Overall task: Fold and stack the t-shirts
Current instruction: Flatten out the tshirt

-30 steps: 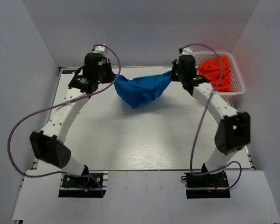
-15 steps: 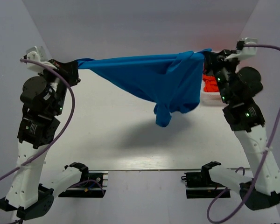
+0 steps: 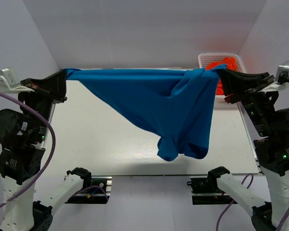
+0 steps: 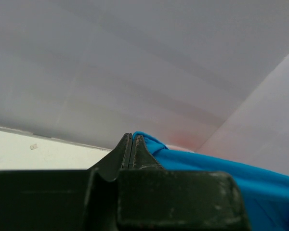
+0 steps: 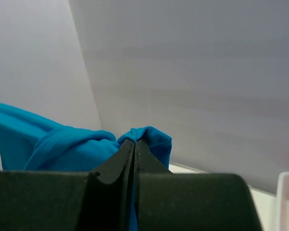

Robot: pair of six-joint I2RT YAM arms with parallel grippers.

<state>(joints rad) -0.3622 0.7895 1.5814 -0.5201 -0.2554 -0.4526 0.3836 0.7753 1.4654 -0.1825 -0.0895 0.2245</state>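
The bright blue t-shirt hangs stretched in the air between both grippers, high above the white table. Its lower part sags to a point near the table's front. My left gripper is shut on its left corner, seen in the left wrist view with blue cloth trailing right. My right gripper is shut on the right corner, seen in the right wrist view with bunched cloth beside it. Orange-red t-shirts lie in the basket, partly hidden by the blue one.
A white mesh basket stands at the table's back right corner, also edging into the right wrist view. White walls close in the back and both sides. Both arm bases sit at the near edge.
Both arms have risen and swung outward toward the camera, lifting the blue t-shirt off the table and pulling it out wide; it now hangs higher and more spread.
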